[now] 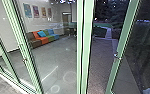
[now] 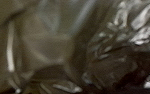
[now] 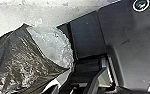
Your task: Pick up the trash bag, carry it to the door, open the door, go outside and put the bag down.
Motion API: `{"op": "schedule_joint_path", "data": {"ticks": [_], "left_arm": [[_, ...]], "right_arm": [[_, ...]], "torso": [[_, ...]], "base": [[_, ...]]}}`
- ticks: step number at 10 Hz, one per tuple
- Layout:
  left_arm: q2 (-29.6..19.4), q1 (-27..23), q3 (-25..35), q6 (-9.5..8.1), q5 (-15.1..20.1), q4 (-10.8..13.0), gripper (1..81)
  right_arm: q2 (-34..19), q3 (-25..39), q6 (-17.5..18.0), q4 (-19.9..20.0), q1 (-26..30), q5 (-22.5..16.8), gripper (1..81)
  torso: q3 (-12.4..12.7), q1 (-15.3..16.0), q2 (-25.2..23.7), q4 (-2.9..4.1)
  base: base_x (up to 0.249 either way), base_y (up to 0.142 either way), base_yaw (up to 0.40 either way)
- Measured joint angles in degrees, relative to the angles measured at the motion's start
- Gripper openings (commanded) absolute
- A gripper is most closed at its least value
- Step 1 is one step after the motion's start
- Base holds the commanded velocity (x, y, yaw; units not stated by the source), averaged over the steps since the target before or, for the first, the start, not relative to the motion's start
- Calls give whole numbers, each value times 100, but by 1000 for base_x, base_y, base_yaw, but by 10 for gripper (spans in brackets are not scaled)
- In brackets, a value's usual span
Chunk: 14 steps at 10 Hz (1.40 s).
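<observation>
The trash bag (image 2: pixel 111 67) is bulging near the left wrist; whether either pincer is gripping it, I cannot tell.

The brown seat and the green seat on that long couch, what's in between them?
An orange seat lies between the brown seat and the green seat, with a blue cushion above it, in the head view.
</observation>
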Motion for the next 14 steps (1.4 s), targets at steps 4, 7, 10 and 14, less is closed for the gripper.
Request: {"op": "schedule_joint_path", "data": {"ticks": [4,7,10,14], "left_arm": [[0,0,0,0,-2,11,10],[2,5,-27,-1,0,11,10],[9,-50,-33,-1,-29,11,10],[17,-33,-33,-1,1,11,10]], "right_arm": [[0,0,-2,0,0,-2,811],[2,-6,-4,0,5,-2,811],[2,-6,-4,0,-24,-2,811],[4,-11,-4,0,-2,-2,811]], "torso": [[0,0,0,0],[0,0,0,0],[0,2,0,0],[0,2,0,0]], "base": [[0,0,-66],[0,0,-172],[0,0,-214],[0,0,-231]]}}
